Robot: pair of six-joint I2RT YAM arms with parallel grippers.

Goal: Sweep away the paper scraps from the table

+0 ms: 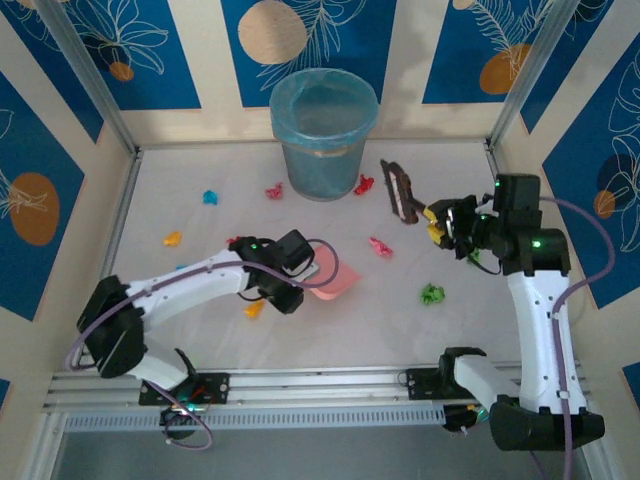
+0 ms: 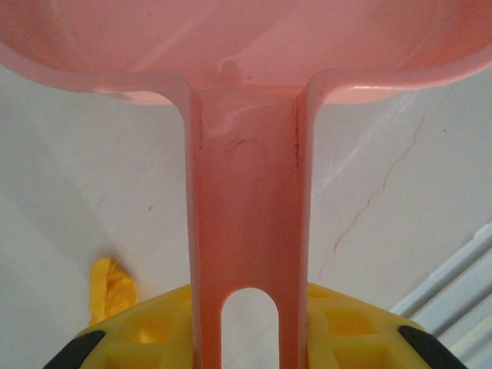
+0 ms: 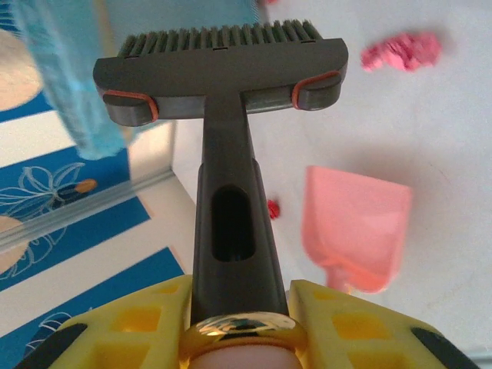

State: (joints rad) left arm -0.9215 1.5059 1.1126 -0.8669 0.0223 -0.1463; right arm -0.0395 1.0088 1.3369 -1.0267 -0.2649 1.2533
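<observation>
The left gripper [image 2: 246, 342] pinches the pink dustpan [image 1: 337, 280] by its handle, low over the table [image 1: 370, 325] to catch things, the right gripper [image 1: 436, 222] pinches the brush [image 1: 400, 192], likely ready to sweep, and the paper scraps [image 1: 380, 246] lie scattered around them.

Far centre: round bin [image 1: 323, 135] lined with a blue bag, upright. Just right of it, dark brush [image 1: 399, 190] with orange bands on its head, handle pointing right. Near the middle, pink dustpan [image 1: 335, 278], handle pointing left. Blue-and-cream patterned walls [image 1: 40, 200] left, far and right.
</observation>
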